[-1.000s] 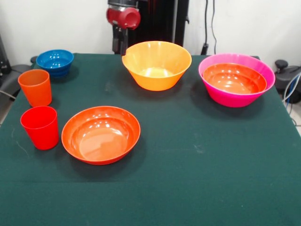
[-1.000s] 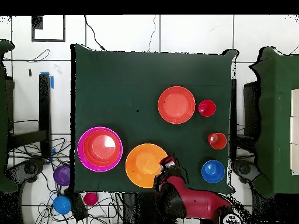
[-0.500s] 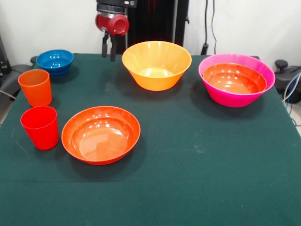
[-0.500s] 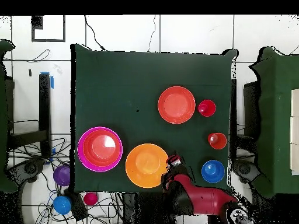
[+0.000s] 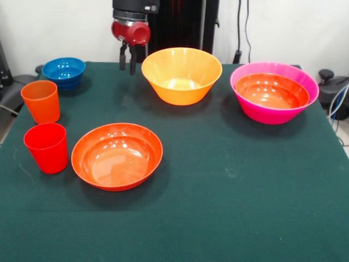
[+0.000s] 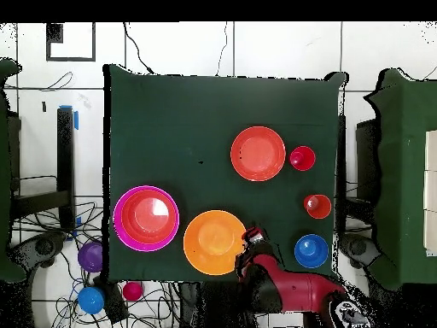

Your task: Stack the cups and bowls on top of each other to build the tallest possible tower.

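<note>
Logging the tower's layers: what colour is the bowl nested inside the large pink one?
Red-orange: the shallow bowl sits inside the large pink bowl, clearest in the front view.

The red and black arm is held upright, with the wrist pointed down at a slight tilt. The gripper is kept empty above the table (its two dark fingers are parted), and nothing is touched.

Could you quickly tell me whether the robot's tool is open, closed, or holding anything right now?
Tool: open and empty, hanging above the table between the blue bowl and the yellow-orange bowl.
</note>
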Robot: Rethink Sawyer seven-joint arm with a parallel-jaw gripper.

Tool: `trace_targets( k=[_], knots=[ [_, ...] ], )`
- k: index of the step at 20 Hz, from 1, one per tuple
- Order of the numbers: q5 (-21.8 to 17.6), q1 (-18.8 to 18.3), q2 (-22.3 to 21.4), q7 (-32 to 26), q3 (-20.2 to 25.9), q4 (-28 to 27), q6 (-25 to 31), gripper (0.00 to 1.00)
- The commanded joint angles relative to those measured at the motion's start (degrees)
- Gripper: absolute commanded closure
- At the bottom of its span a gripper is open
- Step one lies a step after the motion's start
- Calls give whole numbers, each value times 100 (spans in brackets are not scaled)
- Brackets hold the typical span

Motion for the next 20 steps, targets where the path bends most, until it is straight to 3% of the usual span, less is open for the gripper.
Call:
trace_targets(
  k=[1, 8, 20],
  knots=[
    [-406, -312, 7, -26, 983, -220, 461, 0],
    [-445, -787, -752, -218, 1599, 353, 1197, 0],
    [-396, -1046, -953, -326, 2029, 531, 1533, 0]
  ],
)
